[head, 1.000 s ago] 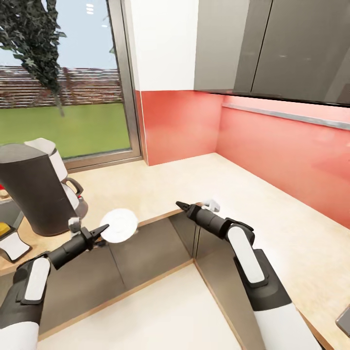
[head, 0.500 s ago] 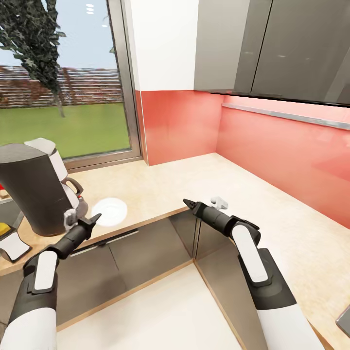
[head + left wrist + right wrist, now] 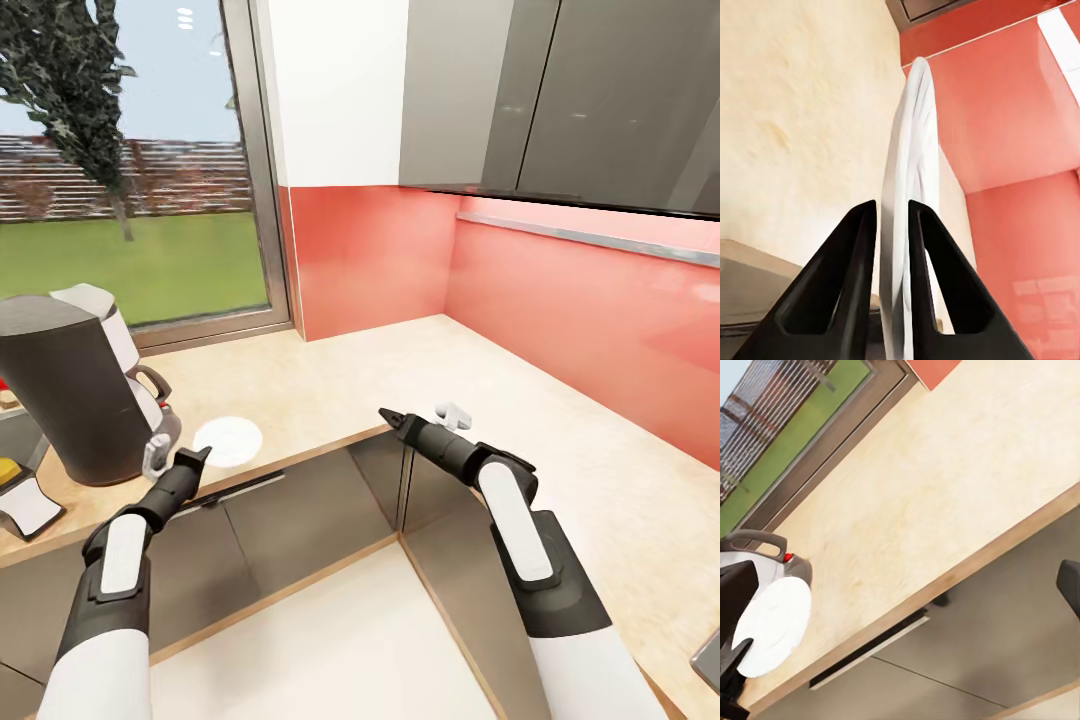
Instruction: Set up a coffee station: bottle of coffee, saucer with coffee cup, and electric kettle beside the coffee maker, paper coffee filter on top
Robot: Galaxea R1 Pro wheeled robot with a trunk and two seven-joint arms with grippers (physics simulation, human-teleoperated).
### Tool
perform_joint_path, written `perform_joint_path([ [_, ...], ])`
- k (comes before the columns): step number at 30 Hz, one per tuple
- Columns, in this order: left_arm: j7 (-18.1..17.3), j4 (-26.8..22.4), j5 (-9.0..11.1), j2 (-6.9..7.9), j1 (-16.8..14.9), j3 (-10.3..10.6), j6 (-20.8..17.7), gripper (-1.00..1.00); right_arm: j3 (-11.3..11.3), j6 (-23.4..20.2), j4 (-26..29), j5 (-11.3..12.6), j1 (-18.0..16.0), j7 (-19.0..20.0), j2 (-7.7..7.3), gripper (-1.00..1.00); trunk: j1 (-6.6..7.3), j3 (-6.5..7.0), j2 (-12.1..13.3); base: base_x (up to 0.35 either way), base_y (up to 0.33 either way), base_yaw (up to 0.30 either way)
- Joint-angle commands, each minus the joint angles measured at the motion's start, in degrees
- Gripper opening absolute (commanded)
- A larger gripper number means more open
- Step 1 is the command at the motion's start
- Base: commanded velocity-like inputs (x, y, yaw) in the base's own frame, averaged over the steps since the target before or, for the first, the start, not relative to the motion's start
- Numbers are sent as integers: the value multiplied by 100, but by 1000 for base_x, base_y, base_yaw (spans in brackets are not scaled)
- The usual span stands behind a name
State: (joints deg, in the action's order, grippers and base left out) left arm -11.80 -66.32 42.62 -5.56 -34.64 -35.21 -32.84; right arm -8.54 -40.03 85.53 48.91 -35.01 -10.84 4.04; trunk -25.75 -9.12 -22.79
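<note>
The white saucer [image 3: 228, 440] is held in my left gripper above the kitchen countertop [image 3: 350, 380], just right of the dark grey coffee maker [image 3: 70, 400]. My left gripper [image 3: 200, 455] is at the saucer's near rim. In the left wrist view the saucer [image 3: 904, 187] shows edge-on, with a black finger tight on each side of it. The right wrist view shows the saucer [image 3: 772, 626] beside the coffee maker's carafe [image 3: 765, 562]. My right gripper [image 3: 390, 418] hovers open over the counter's inner corner, holding nothing. A white piece [image 3: 88, 298] sits at the coffee maker's top rear; I cannot tell what it is.
The L-shaped counter has a red backsplash [image 3: 560, 300], with grey wall cabinets [image 3: 560, 100] above and a large window [image 3: 130, 200] behind the coffee maker. Small yellow [image 3: 8, 468] and white [image 3: 30, 505] items lie at the far left. Glossy grey cabinet fronts [image 3: 300, 520] face me.
My left arm carried the saucer from above the counter's front edge back over the countertop toward the coffee maker. The right gripper shifted slightly to the right.
</note>
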Motion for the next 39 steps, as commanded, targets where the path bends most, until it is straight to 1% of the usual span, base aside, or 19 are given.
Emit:
perform_joint_path([
  [1,-7,-4,12,-7,0,-33,-45,-100,-2,-14,24,63,-6,-53,-4,100,-4,-12,-13,0,0,0],
  [8,7,8,-8,5,17,-47,-39,-100,-5,-14,51,61,-6,-50,-8,100,-4,-12,-13,0,0,0],
  [13,157,43,-2,13,26,-49,-38,-100,-2,-14,52,59,-6,-50,-9,100,-4,-12,-13,0,0,0],
  [18,194,66,1,25,27,-56,-38,-100,-7,-14,51,58,-6,-47,-9,100,-4,-12,-13,4,0,0],
  [22,196,67,0,38,27,-57,-42,-100,-15,-14,51,62,-6,-45,-9,100,-4,-12,-13,151,0,0],
  [28,196,67,1,45,31,-61,-39,-100,-10,-14,51,58,-6,-39,-9,100,-4,-12,-13,31,0,0],
  [34,198,68,-1,52,34,-81,-47,-100,-10,-14,51,58,-6,-43,-9,100,-4,-12,-13,204,19,0],
  [39,196,75,-3,55,35,-81,-47,-100,-10,-14,51,57,-6,-42,-9,100,-4,-12,-13,32,5,0],
])
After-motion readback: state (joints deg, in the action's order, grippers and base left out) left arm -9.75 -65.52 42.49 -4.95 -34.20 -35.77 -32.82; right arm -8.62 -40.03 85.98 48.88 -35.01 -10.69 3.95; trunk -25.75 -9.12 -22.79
